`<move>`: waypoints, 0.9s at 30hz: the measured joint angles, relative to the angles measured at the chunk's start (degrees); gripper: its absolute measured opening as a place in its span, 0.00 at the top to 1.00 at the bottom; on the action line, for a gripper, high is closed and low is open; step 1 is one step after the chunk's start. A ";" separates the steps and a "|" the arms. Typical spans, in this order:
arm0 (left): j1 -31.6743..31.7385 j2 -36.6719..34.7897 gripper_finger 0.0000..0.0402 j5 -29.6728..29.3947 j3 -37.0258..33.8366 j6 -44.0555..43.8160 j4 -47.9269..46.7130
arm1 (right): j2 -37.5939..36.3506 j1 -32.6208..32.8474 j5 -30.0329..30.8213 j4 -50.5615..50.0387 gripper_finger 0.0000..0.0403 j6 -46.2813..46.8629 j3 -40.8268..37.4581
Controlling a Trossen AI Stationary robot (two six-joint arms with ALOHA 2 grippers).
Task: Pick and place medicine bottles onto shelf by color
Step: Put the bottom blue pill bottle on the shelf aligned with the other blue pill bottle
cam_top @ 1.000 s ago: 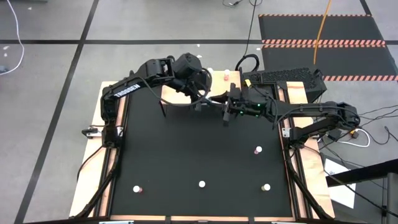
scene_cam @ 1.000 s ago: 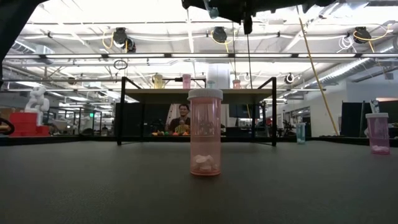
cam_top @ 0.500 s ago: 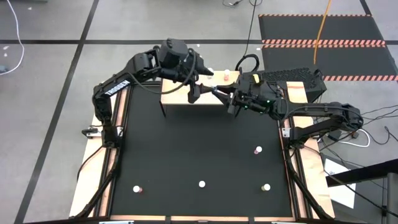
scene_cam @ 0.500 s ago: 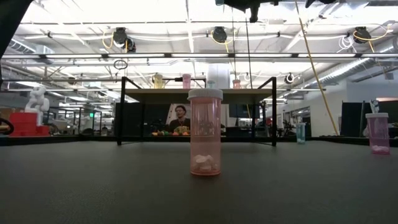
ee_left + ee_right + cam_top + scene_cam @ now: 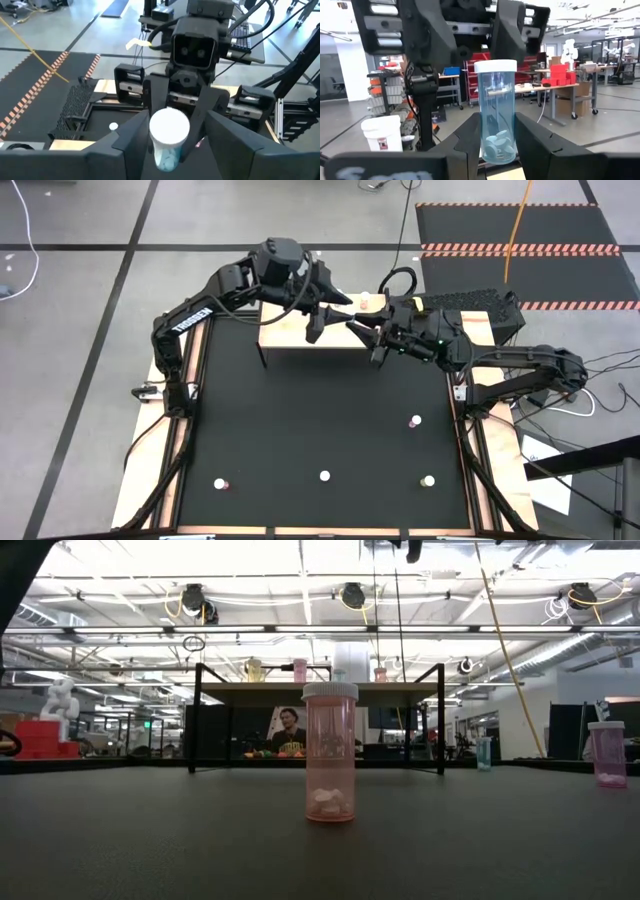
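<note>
- Black table (image 5: pixel 320 420): four loose bottles stand on it, three in a row along the near edge, e.g. (image 5: pixel 324 476), and one nearer my right arm (image 5: pixel 415 421).
- Wooden shelf (image 5: pixel 285 335) sits at the far edge. Both my arms meet over it, and one pink bottle (image 5: pixel 364 302) already stands at its back.
- My right pincer (image 5: pixel 356 328) is clamped on the lower body of the blue bottle (image 5: pixel 496 115). The bottle is upright, in the air above the shelf, with pills showing at the bottom.
- My left pincer (image 5: pixel 330 313) faces the right one. Its fingers (image 5: pixel 512 30) are apart on either side of the white cap, and I see no contact.
- Handling, my guess: the bottle is light, hard, smooth plastic. It is small next to my fingers, so it will slip or twist if pinched off-centre.
- Best hold looks like the body just under the cap, squarely across. The cap rim would then stop it sliding down.
- Looks like a handover. Risk: a drop if the right lets go before the left is firm.
</note>
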 joint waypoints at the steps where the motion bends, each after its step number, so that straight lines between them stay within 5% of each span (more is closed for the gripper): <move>1: 0.00 0.04 0.53 0.02 0.00 0.00 -0.06 | -0.03 0.04 0.02 0.11 0.75 0.00 0.00; 27: -0.03 1.49 0.55 -0.61 0.00 -1.63 2.15 | -0.31 0.07 -1.32 0.09 0.75 -0.42 0.00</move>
